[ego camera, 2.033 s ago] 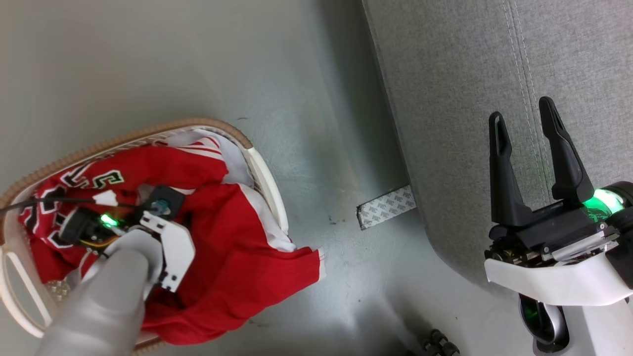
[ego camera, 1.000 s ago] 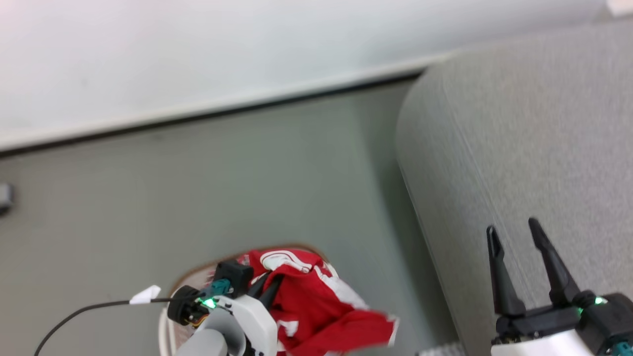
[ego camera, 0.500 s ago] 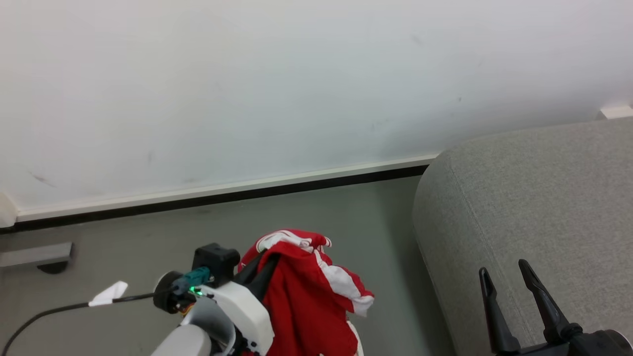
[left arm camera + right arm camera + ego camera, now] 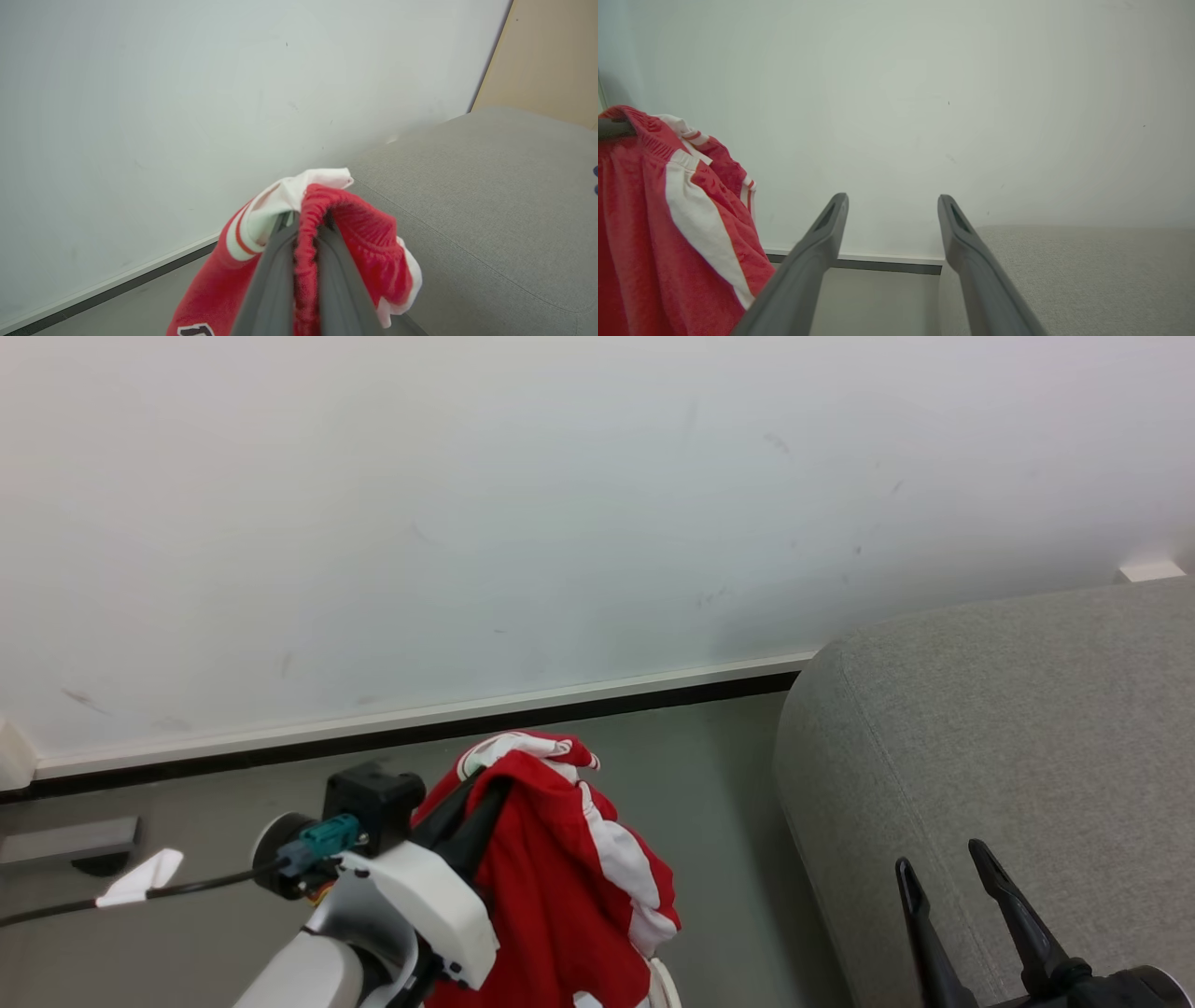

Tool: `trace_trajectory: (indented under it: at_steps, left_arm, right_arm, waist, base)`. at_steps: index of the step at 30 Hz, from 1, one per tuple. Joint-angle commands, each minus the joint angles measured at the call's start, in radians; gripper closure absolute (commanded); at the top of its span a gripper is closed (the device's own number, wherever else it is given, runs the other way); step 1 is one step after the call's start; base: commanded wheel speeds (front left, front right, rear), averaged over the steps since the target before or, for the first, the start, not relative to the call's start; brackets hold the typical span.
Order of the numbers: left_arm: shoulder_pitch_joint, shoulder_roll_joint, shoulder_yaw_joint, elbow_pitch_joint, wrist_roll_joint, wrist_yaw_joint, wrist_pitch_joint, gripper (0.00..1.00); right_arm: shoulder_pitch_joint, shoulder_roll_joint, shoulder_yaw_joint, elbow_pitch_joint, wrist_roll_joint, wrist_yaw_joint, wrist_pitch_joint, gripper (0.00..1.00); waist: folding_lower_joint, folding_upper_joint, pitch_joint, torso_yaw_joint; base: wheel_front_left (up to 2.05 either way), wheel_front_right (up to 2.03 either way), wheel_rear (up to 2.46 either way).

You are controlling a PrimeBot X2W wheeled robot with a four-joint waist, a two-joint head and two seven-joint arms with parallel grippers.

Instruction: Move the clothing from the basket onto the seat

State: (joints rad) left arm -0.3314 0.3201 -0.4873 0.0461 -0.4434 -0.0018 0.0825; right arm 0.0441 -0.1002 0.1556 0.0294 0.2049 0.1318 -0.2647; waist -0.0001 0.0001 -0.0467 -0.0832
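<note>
My left gripper (image 4: pixel 499 784) is shut on the clothing (image 4: pixel 560 877), a red garment with white stripes that hangs from its fingers above the grey floor, left of the seat. In the left wrist view the red waistband and a white fold (image 4: pixel 364 233) bunch around the closed left gripper (image 4: pixel 303 219). The light-grey seat (image 4: pixel 1008 709) fills the right side. Over its near edge my right gripper (image 4: pixel 938 859) stands open and holds nothing. The right wrist view shows the right gripper (image 4: pixel 893 198) with its fingers spread, the clothing (image 4: pixel 644 210) at its left and the seat (image 4: pixel 1064 270) at lower right. The basket is out of view but for a bit of its white rim at the bottom edge of the head view.
A white wall (image 4: pixel 560 523) with a white-and-black baseboard (image 4: pixel 560 705) runs behind the grey floor (image 4: pixel 719 803). A black cable with a white tag (image 4: pixel 140 879) trails left from my left wrist. A low grey fitting (image 4: pixel 65 840) sits by the wall at far left.
The head camera has tilted up from the basket to the wall. My left gripper has lifted the red clothing out of the basket and raised it further. The right gripper stays open.
</note>
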Motion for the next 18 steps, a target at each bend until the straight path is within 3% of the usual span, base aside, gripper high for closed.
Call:
trace_trajectory:
  at_steps: [1, 9, 18]
  left_arm:
    - [0.016, 0.008, 0.005, -0.013, -0.005, 0.004, 0.000, 1.00]
    - [0.027, 0.011, -0.003, -0.034, -0.006, 0.017, 0.011, 1.00]
    - [0.012, 0.008, -0.018, -0.051, -0.006, 0.018, 0.018, 1.00]
  right_arm:
    - [0.007, -0.012, 0.005, -0.005, 0.008, -0.002, 0.000, 0.00]
    - [-0.006, -0.056, 0.081, -0.022, 0.040, -0.002, 0.000, 0.00]
    - [-0.111, -0.220, 0.330, 0.018, 0.143, -0.002, 0.000, 0.00]
  waist:
    - [0.0001, -0.0001, 0.000, -0.001]
    - [0.0001, -0.0001, -0.001, 0.000]
    - [0.0001, -0.0001, 0.007, 0.006]
  base:
    - [0.00, 0.00, 0.00]
    - [0.00, 0.00, 0.00]
    - [0.00, 0.00, 0.00]
